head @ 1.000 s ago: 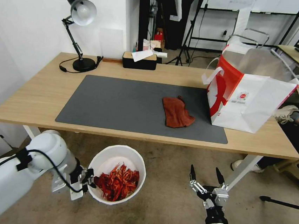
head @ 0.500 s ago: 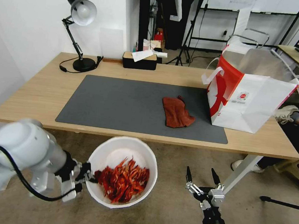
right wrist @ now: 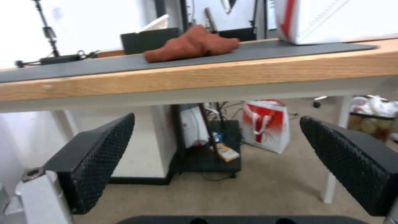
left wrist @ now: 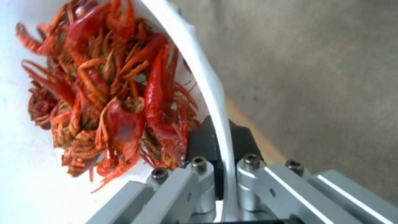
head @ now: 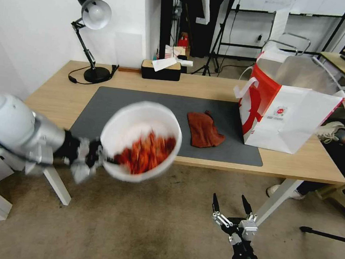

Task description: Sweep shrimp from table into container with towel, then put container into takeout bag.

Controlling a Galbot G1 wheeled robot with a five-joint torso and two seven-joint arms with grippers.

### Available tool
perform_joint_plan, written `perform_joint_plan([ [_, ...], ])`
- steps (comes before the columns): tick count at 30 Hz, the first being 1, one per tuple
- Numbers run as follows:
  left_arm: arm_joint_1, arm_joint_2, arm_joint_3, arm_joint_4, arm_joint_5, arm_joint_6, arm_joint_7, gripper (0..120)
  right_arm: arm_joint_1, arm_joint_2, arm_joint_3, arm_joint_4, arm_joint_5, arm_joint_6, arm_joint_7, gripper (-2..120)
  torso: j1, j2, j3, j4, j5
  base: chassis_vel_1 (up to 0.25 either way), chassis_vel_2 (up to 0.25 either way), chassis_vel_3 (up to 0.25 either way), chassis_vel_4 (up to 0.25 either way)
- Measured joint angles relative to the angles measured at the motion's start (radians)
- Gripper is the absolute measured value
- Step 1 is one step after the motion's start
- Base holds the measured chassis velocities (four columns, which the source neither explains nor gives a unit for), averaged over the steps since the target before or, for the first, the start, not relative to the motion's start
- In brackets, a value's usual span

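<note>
My left gripper (head: 105, 158) is shut on the near rim of the white container (head: 130, 119), holding it in the air over the table's (head: 52, 105) front edge. The shrimp (head: 145, 153) lie piled inside it. In the left wrist view the black pads (left wrist: 199, 141) pinch the container (left wrist: 209, 84) wall, with shrimp (left wrist: 108, 93) heaped beside them. The rust-red towel (head: 203, 129) lies on the grey mat (head: 113, 111). The takeout bag (head: 288, 112) stands open at the table's right end. My right gripper (head: 233, 206) hangs open below the table front; its fingers (right wrist: 99, 155) frame the towel (right wrist: 191, 45) above.
A desk lamp (head: 91, 36) stands at the back left and a black tissue box (head: 161, 69) at the back middle. White table legs (head: 57, 185) reach the carpet. Another red-and-white bag (right wrist: 265, 124) sits on the floor under the table.
My left arm has lifted the container with the shrimp from a little below table height to above it. The right gripper has shifted slightly sideways.
</note>
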Motion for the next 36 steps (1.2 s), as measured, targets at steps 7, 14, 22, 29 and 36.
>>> perform_joint_plan([
  [7,-0.046,-0.022,0.052,0.076,0.022,-0.013,-0.034,0,0.042,-0.017,-0.052,0.001,-0.006,-0.017,-0.011,100,0.000,0.000,0.000,0.0006,0.0000,0.000,0.000,0.000,0.000],
  [14,-0.297,-0.123,0.292,0.173,0.044,-0.031,-0.036,0,0.048,-0.009,-0.055,0.001,-0.014,-0.027,-0.019,100,0.000,0.000,0.000,-0.0003,0.0002,0.000,0.000,0.000,0.000],
  [22,-0.545,-0.224,0.508,0.298,0.049,-0.045,-0.036,0,0.044,-0.005,-0.049,-0.001,-0.015,-0.030,-0.025,100,0.000,0.000,0.000,0.0000,0.0001,0.000,0.000,0.000,0.000],
  [29,-0.702,-0.308,0.655,0.396,0.055,-0.048,-0.037,0,0.033,-0.013,-0.036,0.000,-0.014,-0.030,-0.025,100,0.000,0.000,0.000,0.0001,0.0000,0.000,0.000,0.000,0.000],
  [36,-0.871,-0.468,0.773,0.555,0.072,-0.057,-0.037,0,0.028,-0.017,-0.029,-0.001,-0.011,-0.031,-0.025,100,0.000,0.000,0.000,-0.0002,0.0002,0.000,0.000,0.000,0.000],
])
